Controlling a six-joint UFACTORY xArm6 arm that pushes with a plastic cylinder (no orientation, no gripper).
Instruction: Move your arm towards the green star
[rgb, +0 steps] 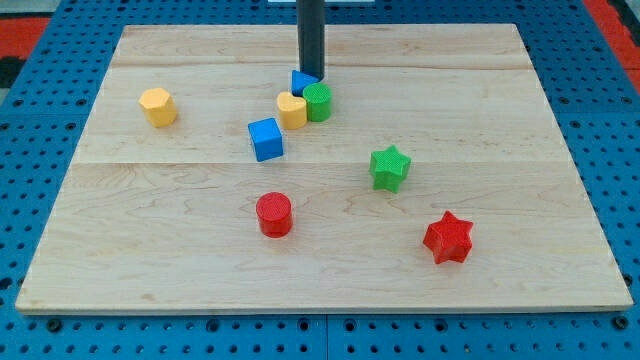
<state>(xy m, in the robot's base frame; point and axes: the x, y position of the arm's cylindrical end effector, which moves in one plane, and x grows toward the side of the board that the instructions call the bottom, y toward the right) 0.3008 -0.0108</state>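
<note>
The green star (390, 167) lies on the wooden board right of centre. My tip (311, 77) is at the view's top centre, well up and to the left of the star. The tip stands just behind a small blue block (301, 82), partly hidden by it, and close to a green cylinder (319, 102) and a yellow block (292, 110). The tip is apart from the green star.
A blue cube (266, 139) sits below the cluster. A red cylinder (274, 214) lies lower centre, a red star (447, 238) at lower right, a yellow hexagonal block (158, 106) at upper left. The wooden board (520, 280) rests on a blue pegboard.
</note>
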